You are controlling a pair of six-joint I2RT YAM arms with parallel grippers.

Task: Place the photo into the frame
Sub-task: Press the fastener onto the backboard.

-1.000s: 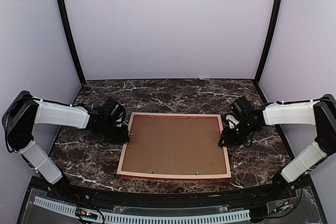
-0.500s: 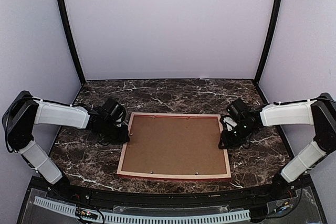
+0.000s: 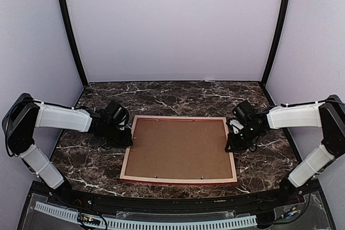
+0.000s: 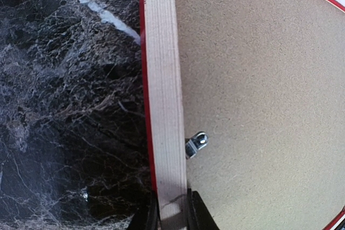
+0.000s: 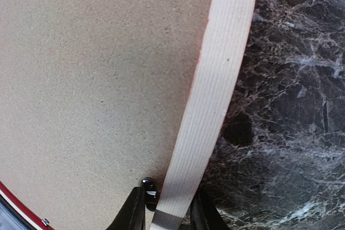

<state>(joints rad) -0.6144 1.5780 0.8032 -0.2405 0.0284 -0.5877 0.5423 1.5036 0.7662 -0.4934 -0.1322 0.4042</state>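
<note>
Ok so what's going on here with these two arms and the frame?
The frame lies face down on the marble table, with a brown backing board sitting inside it. The left hand is clamped on the left rail. The right hand straddles the right rail, but it is unclear whether it grips. What lies under the board cannot be seen.

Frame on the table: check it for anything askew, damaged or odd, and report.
Nothing stands out. The frame lies flat, pale back up, with the brown backing board seated inside its rails. The left gripper and the right gripper each straddle a side rail.
</note>
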